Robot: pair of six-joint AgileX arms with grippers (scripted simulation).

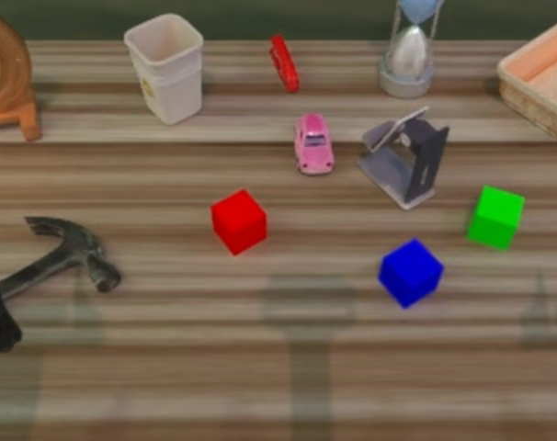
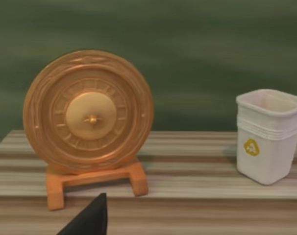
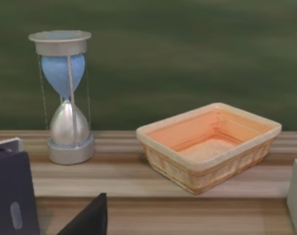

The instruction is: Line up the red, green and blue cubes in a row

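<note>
Grippers: you can't tell either's state | Risk: reaching red cube (image 1: 239, 220) could knock pink toy car (image 1: 313, 143), near behind it

place: simulated tabletop test scene | evidence: striped wooden table (image 1: 168, 386), plain green backdrop, unrelated props at 12 o'clock: hourglass (image 1: 410, 50), wastebasket (image 1: 167, 67)
</note>
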